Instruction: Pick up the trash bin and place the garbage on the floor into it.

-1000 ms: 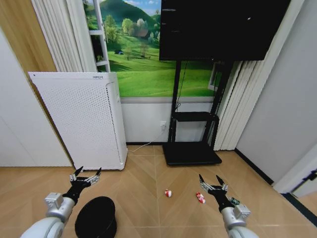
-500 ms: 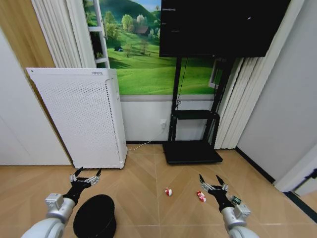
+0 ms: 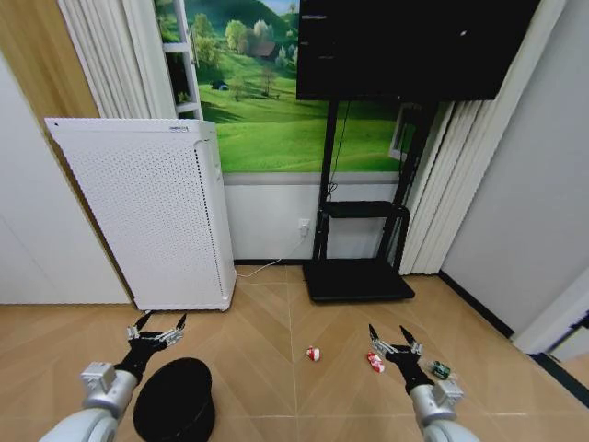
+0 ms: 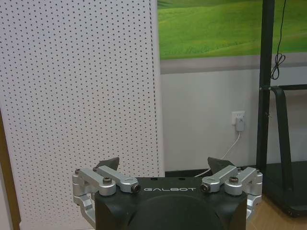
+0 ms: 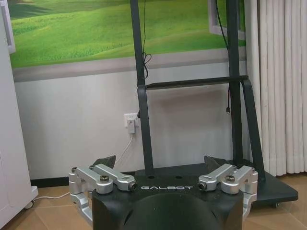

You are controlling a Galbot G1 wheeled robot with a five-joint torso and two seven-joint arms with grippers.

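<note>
The trash bin (image 3: 175, 402), a small black round mesh basket, stands on the wooden floor at the near left, just right of the left arm. The garbage lies to its right on the same floor: 1 red-and-white wrapper (image 3: 313, 354) near the middle, a 2nd red-and-white wrapper (image 3: 375, 362) farther right, and a small bottle with a green label (image 3: 441, 370) at the right, well apart from the bin.

The left gripper (image 3: 157, 328) hangs above the floor just beyond the bin's far rim, fingers spread wide with nothing between them; the left wrist view shows the same spread (image 4: 165, 165). The right gripper (image 3: 393, 338) hovers between the 2nd wrapper and the bottle, its fingers also splayed apart and empty, as the right wrist view confirms (image 5: 159, 162).

Farther back at the left stands a tall white perforated appliance (image 3: 143, 216) against the wall. A black TV stand (image 3: 357, 276) rises at the middle, under a dark screen (image 3: 409, 48).
</note>
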